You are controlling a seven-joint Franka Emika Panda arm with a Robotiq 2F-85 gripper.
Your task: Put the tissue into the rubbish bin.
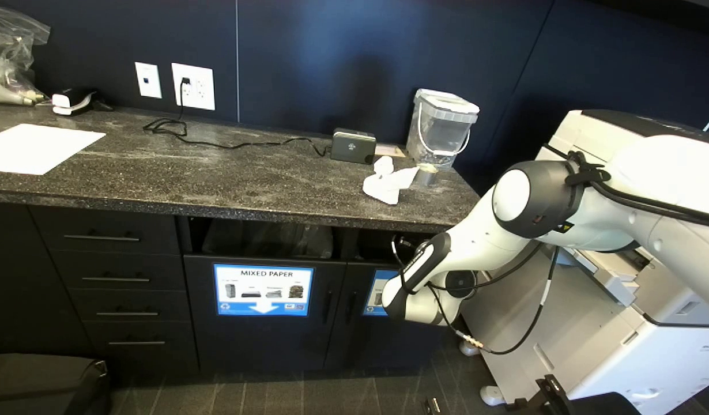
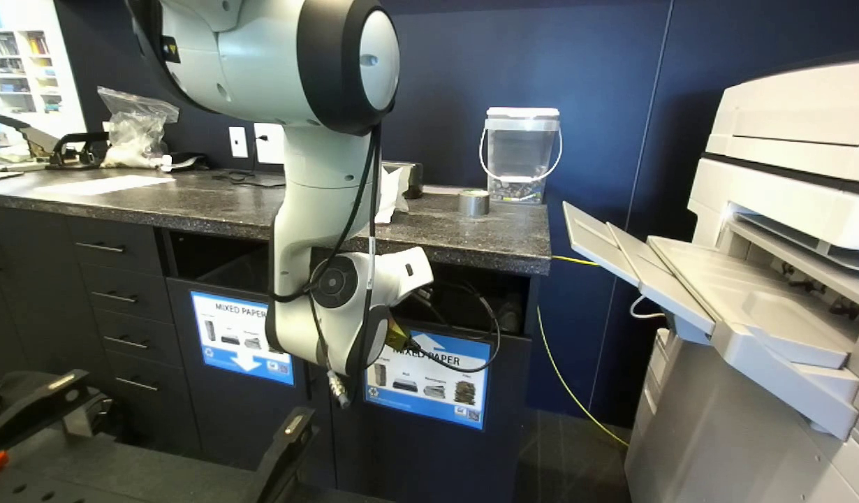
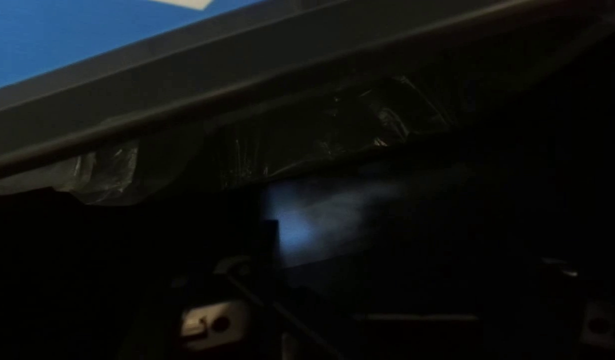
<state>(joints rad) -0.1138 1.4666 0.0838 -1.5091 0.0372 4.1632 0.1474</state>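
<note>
Claw (image 3: pixel 407 250): spread wide in the wrist view, with nothing clearly gripped; you can't make it out in either exterior view.
Tissue (image 3: pixel 307 225): pale blur inside the dark bin, just beside one finger; you can't tell whether they touch.
Rubbish bin (image 2: pixel 508 370): your claw is through its slot, close beneath the counter edge (image 2: pixel 485 255).
Cable (image 2: pixel 498 335): loops across the slot's front.
Liner (image 3: pixel 392 120): the wrist view gives you this, crinkled along the rim (image 3: pixel 237 65).
White wad (image 2: pixel 389 197): on the counter, partly behind your arm (image 2: pixel 325 154) in an exterior view.
Printer (image 2: pixel 786 279): tray tip near the counter's end.
</note>
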